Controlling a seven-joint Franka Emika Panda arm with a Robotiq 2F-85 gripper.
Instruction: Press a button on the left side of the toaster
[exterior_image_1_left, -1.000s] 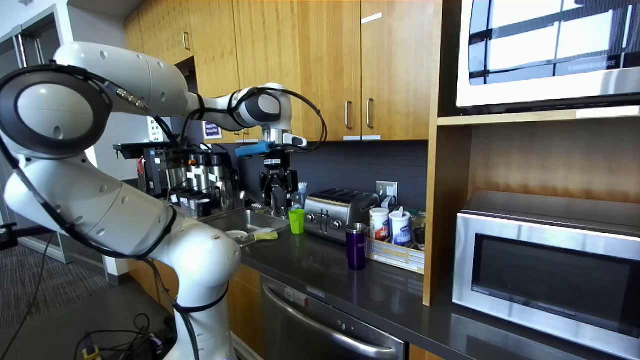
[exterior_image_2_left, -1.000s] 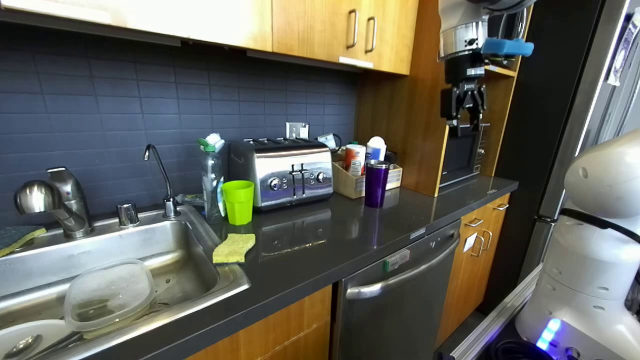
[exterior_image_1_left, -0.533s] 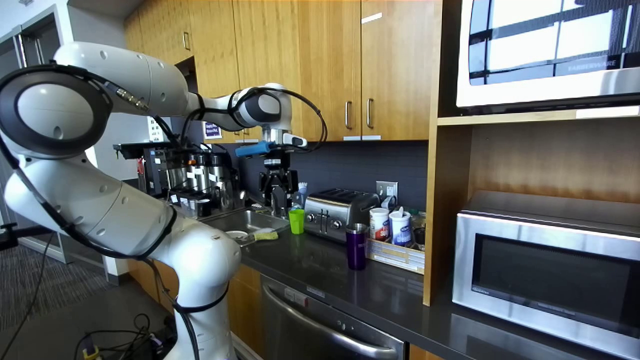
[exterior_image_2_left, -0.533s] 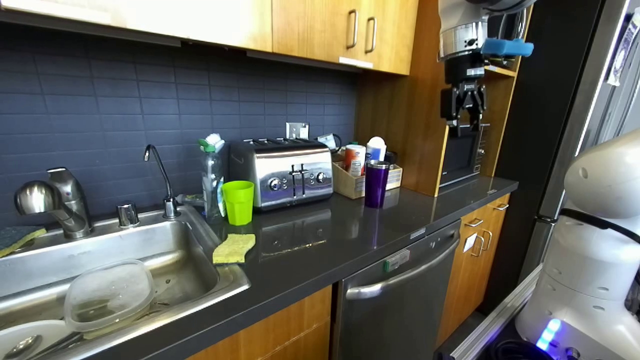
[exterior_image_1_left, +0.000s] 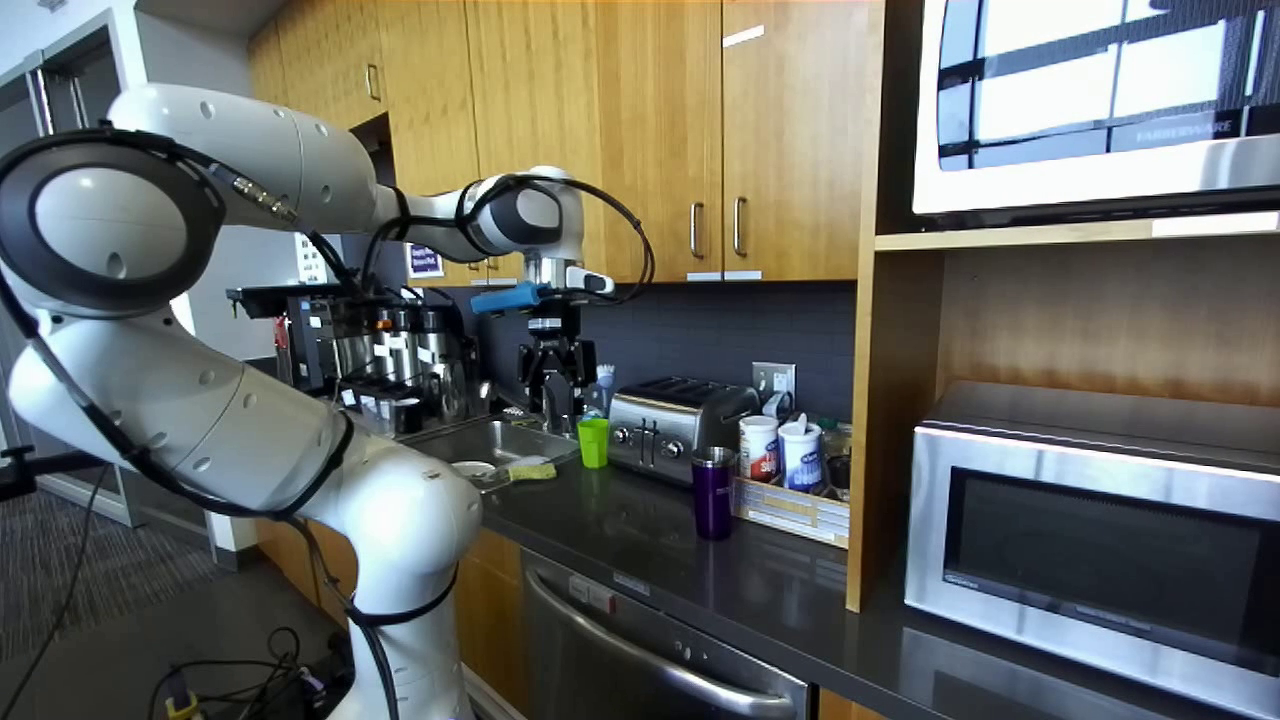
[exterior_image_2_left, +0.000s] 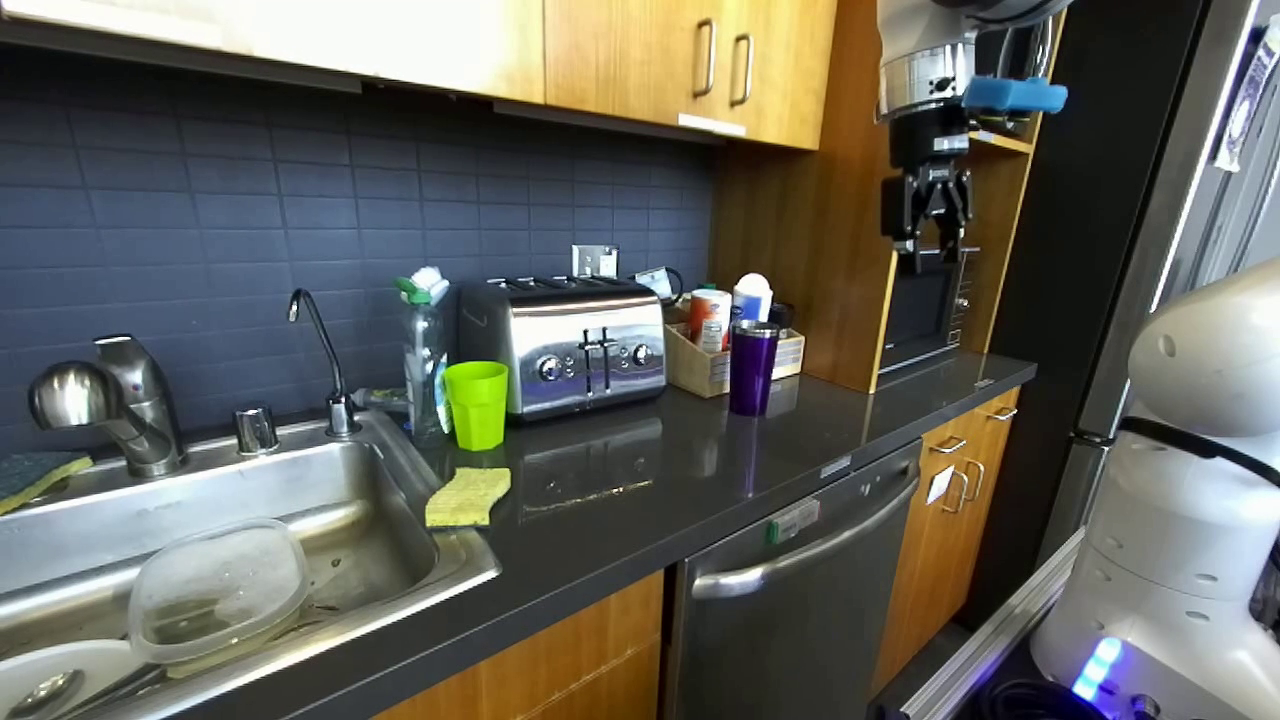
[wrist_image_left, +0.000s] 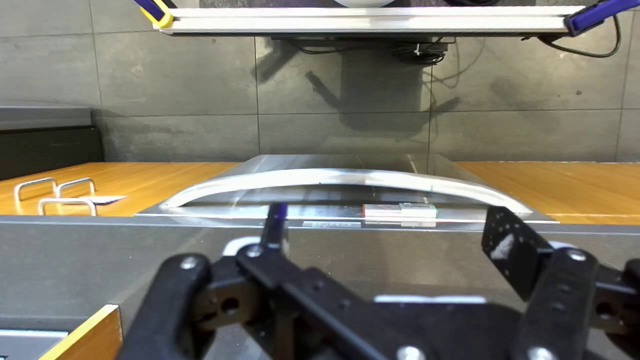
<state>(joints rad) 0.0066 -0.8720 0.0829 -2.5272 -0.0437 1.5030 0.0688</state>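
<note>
The toaster is a boxy, brushed silver appliance with a dark slotted top, standing on the counter against the tiled wall. Its front carries a left dial, a right dial and two vertical lever slots; any separate button is too small to make out. It also shows in an exterior view as the toaster, but not in the wrist view. My black gripper hangs pointing down, high above the counter and apart from the toaster. In the wrist view the gripper stands open, with nothing between its fingers.
A green cup and a soap bottle stand at the toaster's left. To its right are a wooden box with canisters and a purple tumbler. A sponge lies by the sink. Cabinets hang above.
</note>
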